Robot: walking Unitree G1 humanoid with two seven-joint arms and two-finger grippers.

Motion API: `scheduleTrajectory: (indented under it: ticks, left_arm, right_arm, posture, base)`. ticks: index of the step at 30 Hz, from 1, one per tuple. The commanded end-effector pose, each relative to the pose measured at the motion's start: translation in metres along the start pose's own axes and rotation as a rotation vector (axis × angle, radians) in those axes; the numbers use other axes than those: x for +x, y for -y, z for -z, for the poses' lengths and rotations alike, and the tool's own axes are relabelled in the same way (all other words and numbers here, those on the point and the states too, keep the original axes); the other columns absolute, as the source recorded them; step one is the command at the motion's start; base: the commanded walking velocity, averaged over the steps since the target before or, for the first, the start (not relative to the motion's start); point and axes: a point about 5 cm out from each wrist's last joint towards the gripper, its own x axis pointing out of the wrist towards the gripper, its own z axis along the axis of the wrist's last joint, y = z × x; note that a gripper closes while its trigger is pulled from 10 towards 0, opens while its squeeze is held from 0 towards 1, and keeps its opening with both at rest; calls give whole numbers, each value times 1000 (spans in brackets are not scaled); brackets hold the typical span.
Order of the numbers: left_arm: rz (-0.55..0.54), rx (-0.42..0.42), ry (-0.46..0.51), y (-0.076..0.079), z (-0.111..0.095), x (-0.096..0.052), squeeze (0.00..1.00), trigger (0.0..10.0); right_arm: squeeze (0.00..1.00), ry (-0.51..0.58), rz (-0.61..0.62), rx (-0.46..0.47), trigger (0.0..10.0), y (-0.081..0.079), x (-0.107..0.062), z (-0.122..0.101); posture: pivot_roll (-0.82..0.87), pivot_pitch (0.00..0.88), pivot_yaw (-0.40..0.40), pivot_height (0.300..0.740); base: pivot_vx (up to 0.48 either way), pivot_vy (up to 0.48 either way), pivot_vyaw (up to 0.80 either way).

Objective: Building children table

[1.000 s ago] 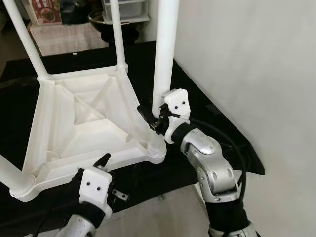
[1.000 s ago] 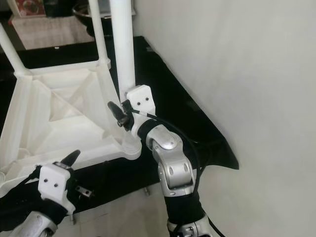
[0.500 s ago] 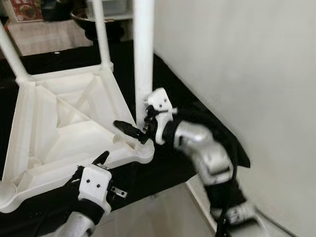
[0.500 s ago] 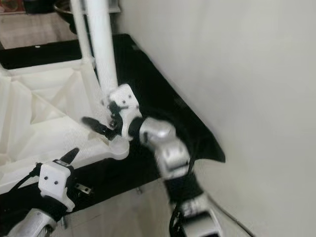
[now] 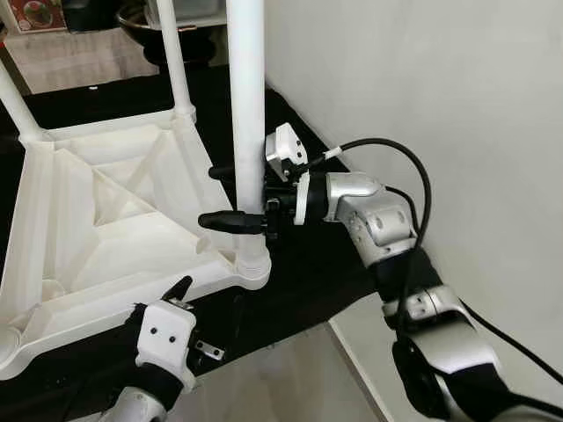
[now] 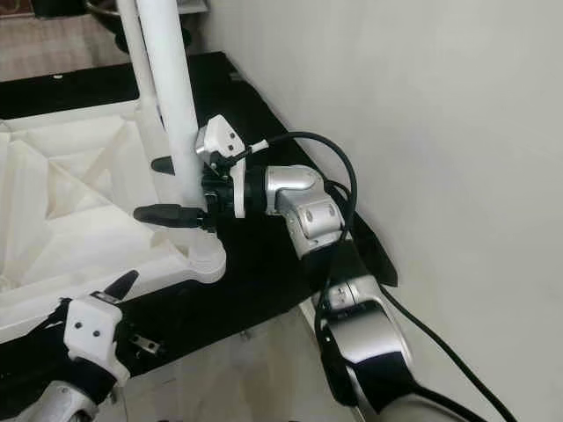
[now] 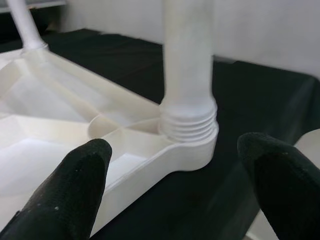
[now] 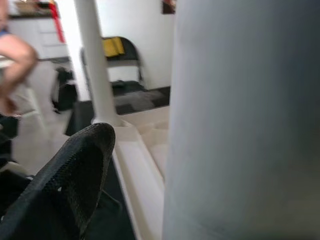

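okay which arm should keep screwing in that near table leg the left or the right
Right, probably. The right tool has its fingers either side of the near leg above the threaded socket. The left tool sits low beside the tabletop, open, holding nothing.

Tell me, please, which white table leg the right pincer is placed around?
The thick white plastic leg at the upturned tabletop's near corner by the wall; the right pincer straddles it, unlike the thinner far leg.

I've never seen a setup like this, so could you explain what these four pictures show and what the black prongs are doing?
A two-armed robot is assembling a small white table that lies upside down on a black mat. Two pictures come from cameras in its head, two from its wrists. The prongs are gripper fingers. The right gripper has its fingers on either side of the near white leg, standing in its threaded corner socket. The left gripper is open, in front of the table's edge, holding nothing.
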Motion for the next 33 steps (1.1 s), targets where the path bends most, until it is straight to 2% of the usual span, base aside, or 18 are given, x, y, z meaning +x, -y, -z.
scheduleTrajectory:
  ticks: [1,2,8,17,20,22,23,24,25,26,27,28,29,30,32,33]
  left_arm:
    - [5,-5,-10,2,0,-2,0,10000]
    - [7,-7,-13,2,0,-3,0,10000]
    - [7,-8,-14,1,-1,-4,0,10000]
    - [7,-10,-13,1,-2,-4,0,10000]
    - [8,-13,-10,1,-2,-3,0,10000]
    - [8,-15,-7,1,-3,-3,0,10000]
    - [8,-15,-7,1,-3,-3,0,10000]
    - [7,-16,-5,2,-3,-2,0,10000]
    - [7,-16,-5,2,-3,-2,0,10000]
    - [6,-16,-4,2,-3,-2,0,10000]
    - [6,-16,-3,2,-3,-2,0,10000]
    - [6,-15,-3,1,-4,-2,0,10000]
    - [6,-15,-3,1,-4,-2,0,10000]
    - [5,-15,-3,1,-4,-2,0,10000]
    - [7,-14,-3,0,-3,0,0,10000]
    - [7,-14,-3,0,-3,0,0,10000]
  right_arm:
    - [0,31,-90,-6,10000,-2,4,-6]
    - [0,29,-137,-5,0,-2,4,-8]
    - [0,19,-219,-13,0,1,4,-9]
    - [0,23,-243,-6,0,3,2,-6]
    - [0,22,-210,-13,0,2,-2,-4]
    - [0,-13,-128,-47,0,3,-5,1]
    - [0,-13,-128,-47,0,3,-5,1]
    - [0,-37,107,-5,0,0,-4,17]
    - [0,-37,107,-5,0,0,-4,17]
    - [0,-62,273,29,0,-4,-2,29]
    - [0,-107,491,24,0,-7,-1,41]
    - [0,-148,772,36,0,-12,-5,52]
    - [0,-148,772,36,0,-12,-5,52]
    - [0,-173,934,61,0,-20,-11,58]
    - [0,-172,914,80,0,-46,-1,65]
    - [0,-172,914,80,0,-46,-1,65]
  posture:
    - [140,185,-55,740]
    - [143,192,-52,740]
    - [142,198,-53,740]
    - [136,196,-53,740]
    - [123,192,-54,740]
    - [118,192,-55,740]
    - [118,192,-55,740]
    - [101,197,-69,740]
    - [101,197,-69,740]
    - [97,202,-74,740]
    - [97,202,-74,740]
    - [97,202,-74,740]
    - [97,202,-74,740]
    - [87,209,-63,740]
    - [82,210,-58,740]
    - [82,210,-58,740]
  base:
    - [0,0,0]
    - [0,0,0]
    - [0,0,0]
    - [0,0,0]
    - [0,0,0]
    - [0,0,0]
    - [0,0,0]
    - [0,0,0]
    - [0,0,0]
    - [0,0,0]
    - [0,0,0]
    - [0,0,0]
    - [0,0,0]
    - [0,0,0]
    - [0,0,0]
    - [0,0,0]
